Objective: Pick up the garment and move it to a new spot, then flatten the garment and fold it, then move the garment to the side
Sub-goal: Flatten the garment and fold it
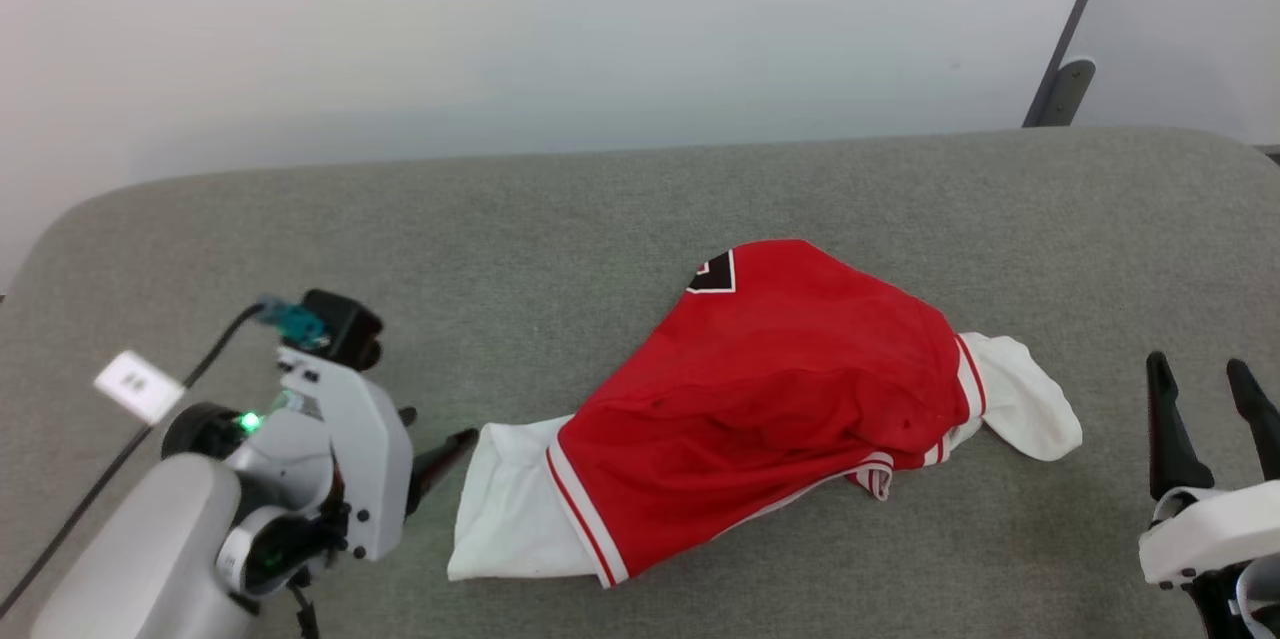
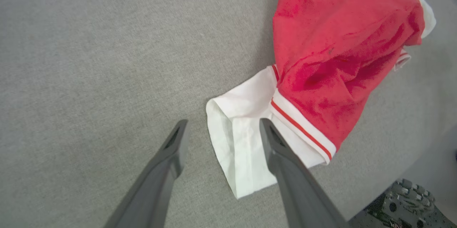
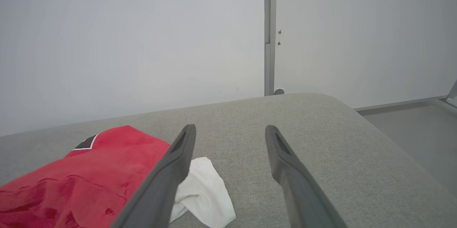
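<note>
The garment [image 1: 760, 399] lies crumpled near the middle of the grey table [image 1: 600, 219]. Its long axis runs slantwise from the robot's near left to its far right, with a white sleeve at each end. The left sleeve [image 1: 505, 509] lies flat, its cuff open towards the left gripper [image 2: 223, 122], whose fingers [image 2: 285, 163] are spread wide and hold nothing. In the left wrist view they straddle the cuff edge, one over the cloth and one over bare table; neither touches. The right sleeve [image 1: 1030, 409] is bunched up, and the right gripper [image 1: 1197, 364] stands apart from it, fingers likewise spread and empty, pointing past it. The left arm is therefore the nearer for a first pinch. The red body is thin and creased, humped rather than flat, with red-and-white striped trim and a black patch [image 1: 715, 274] at its far edge.
</note>
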{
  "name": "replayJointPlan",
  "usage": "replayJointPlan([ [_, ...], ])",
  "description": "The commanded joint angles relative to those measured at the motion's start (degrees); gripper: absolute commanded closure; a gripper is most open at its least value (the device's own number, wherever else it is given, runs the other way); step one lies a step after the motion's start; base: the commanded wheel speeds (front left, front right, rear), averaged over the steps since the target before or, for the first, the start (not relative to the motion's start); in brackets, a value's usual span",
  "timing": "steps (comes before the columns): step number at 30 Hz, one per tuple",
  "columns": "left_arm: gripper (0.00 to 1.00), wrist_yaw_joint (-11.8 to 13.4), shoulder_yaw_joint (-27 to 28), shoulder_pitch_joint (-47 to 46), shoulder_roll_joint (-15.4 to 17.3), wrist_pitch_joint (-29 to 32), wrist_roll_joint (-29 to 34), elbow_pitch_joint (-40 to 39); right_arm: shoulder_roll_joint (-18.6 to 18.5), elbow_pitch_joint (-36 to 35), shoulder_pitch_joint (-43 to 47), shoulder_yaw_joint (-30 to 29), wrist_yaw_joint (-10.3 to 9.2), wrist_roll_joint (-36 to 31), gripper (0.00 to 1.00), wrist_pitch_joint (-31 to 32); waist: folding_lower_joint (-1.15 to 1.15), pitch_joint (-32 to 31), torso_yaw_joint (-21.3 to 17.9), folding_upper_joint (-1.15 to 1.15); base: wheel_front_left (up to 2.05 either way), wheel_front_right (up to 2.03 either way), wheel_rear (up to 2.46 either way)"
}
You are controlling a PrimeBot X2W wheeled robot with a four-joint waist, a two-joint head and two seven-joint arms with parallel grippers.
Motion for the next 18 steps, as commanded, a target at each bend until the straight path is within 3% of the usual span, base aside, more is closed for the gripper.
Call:
replayJointPlan([
  [1,0.00,-0.08,-0.58,-1.17,-0.05,1.28,-0.15,0.46,0.18,-0.40,-0.81,-0.05,-0.08,-0.48,0.00,-0.19,0.00,0.45,-0.40,0.00,0.00,0.00,0.00],
  [8,0.00,0.46,-4.50,-5.10,-1.61,9.66,-0.36,6.45,0.70,-2.46,-2.32,0.74,-0.08,-1.02,0.00,-2.00,0.00,2.01,-1.56,0.00,0.00,0.00,0.00],
  [18,0.00,0.77,-6.73,-7.60,-3.95,10.84,0.50,16.59,1.26,-3.83,-4.13,2.52,-0.08,-1.60,0.00,-6.07,0.00,4.32,-3.54,0.00,0.00,0.00,0.00],
])
